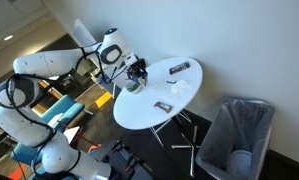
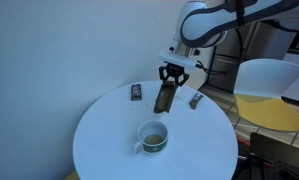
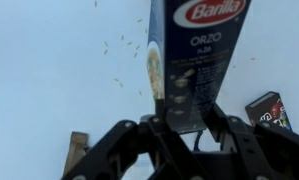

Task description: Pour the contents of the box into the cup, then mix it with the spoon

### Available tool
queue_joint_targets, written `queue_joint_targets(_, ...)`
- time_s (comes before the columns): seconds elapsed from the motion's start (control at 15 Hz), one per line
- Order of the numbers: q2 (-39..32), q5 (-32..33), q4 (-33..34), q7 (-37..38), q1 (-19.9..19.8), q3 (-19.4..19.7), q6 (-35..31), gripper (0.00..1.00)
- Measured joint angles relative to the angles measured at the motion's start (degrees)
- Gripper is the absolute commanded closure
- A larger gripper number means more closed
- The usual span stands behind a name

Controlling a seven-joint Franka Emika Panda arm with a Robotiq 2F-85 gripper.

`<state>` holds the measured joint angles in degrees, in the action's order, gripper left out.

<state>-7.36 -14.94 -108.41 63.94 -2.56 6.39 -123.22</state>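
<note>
My gripper (image 2: 171, 82) is shut on the box (image 2: 164, 98), a narrow dark blue pasta box held by its lower part. In the wrist view the box (image 3: 194, 55) rises between my two black fingers (image 3: 221, 118). In an exterior view the box hangs tilted above the round white table (image 2: 104, 130), just behind the cup (image 2: 153, 138). The cup is squat and white with a green print and grains inside, and it stands upright near the table's middle. Small grains (image 3: 119, 62) lie scattered on the table top. I cannot make out the spoon.
A flat dark packet (image 3: 269, 108) lies near the box, also seen as the packet (image 1: 181, 67) at the table's far side. Two small items (image 2: 137, 92) (image 2: 196, 99) lie behind the cup. A grey bin (image 1: 239, 135) and a yellow chair (image 2: 274, 95) stand beside the table.
</note>
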Motion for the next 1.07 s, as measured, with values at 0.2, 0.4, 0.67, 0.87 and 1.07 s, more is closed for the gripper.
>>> queue_joint_targets(0.2, 0.50, 5.32, -0.02, 3.26, 1.31, -0.88, -0.10, 0.56)
queue_joint_targets(0.4, 0.72, 6.07, -0.16, 3.50, 1.66, -1.48, -0.10, 0.56)
queue_joint_targets(0.67, 0.65, 6.09, -0.19, 3.49, 1.57, -1.48, -0.10, 0.81)
queue_joint_targets(0.87, 0.44, 6.88, -0.16, 3.47, 1.67, -1.71, -0.10, 0.81)
queue_joint_targets(1.07, 0.45, 9.57, 0.21, 3.51, 1.86, -2.43, -0.09, 0.81)
